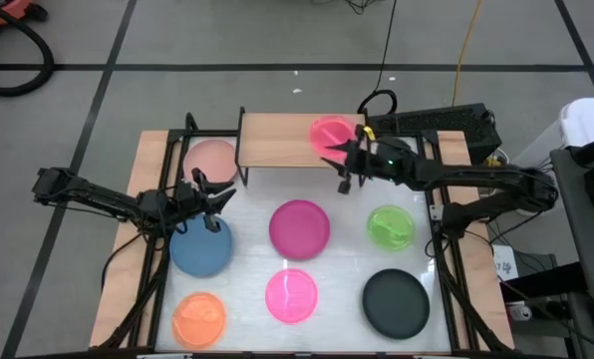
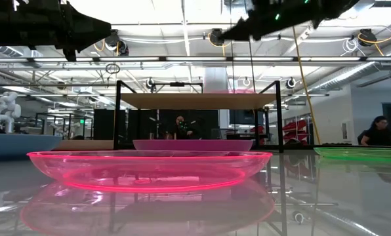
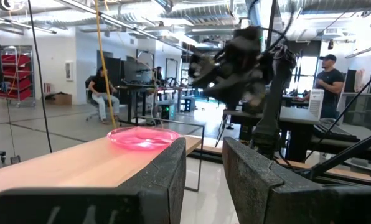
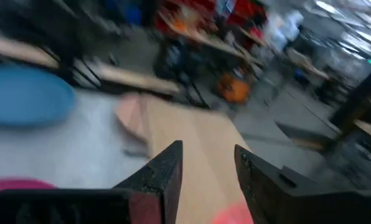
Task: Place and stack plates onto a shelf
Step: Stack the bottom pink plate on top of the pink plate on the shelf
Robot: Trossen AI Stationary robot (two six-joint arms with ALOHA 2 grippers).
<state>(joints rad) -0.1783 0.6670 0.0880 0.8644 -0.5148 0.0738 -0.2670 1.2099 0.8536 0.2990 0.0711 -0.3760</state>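
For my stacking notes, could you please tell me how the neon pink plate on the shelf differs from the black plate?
The neon pink plate lies on the shelf, just beside the right pincer; the black plate lies on the white table, with no pincer near it. The pink one is translucent and smaller; the black one is opaque and larger. Both are round and lie flat.

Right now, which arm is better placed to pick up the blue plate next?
The left. Its tool is held partly open, high above the table near the blue plate, while the right tool is across the table at the shelf, beside the pink plate.
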